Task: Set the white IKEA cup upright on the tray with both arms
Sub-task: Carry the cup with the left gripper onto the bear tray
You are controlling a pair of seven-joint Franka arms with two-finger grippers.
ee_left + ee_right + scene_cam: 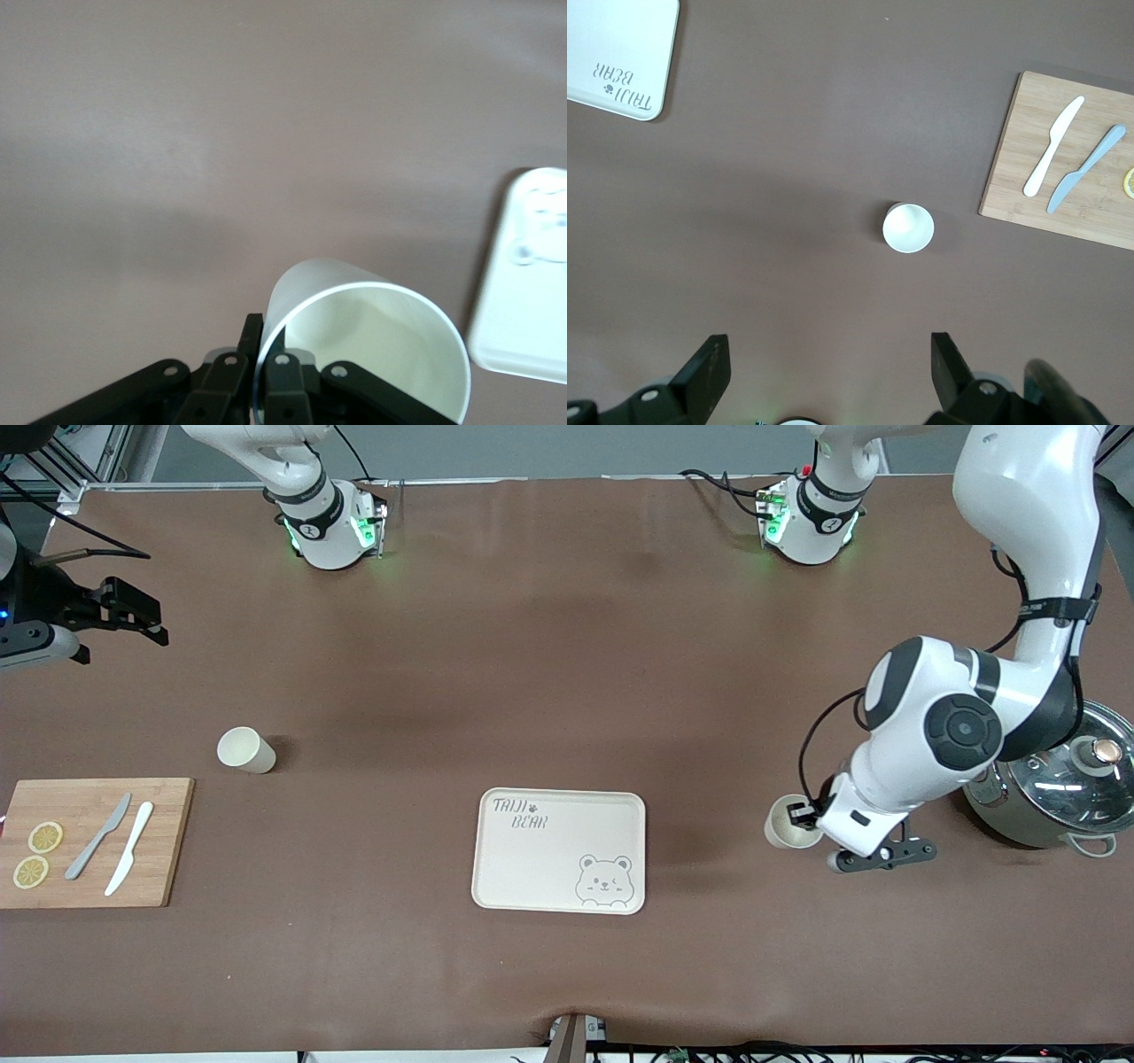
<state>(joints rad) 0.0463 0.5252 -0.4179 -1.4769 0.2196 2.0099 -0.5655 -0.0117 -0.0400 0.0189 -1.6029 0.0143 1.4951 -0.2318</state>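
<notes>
The right gripper (133,615) is waiting open at the right arm's end, above the table. One white cup (245,749) is standing near the cutting board (93,841). The tray (560,850) is lying mid-table. The left gripper (804,815) is gripping another white cup (788,825) by its rim, beside the pot (1059,788).

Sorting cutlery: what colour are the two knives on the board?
One grey knife, one white knife; clearest in the front view.

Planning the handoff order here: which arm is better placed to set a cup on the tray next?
The left. The left gripper is already shut on a white cup beside the tray. The right gripper is open, up over bare table at its own end, with the other cup ungrasped.
</notes>
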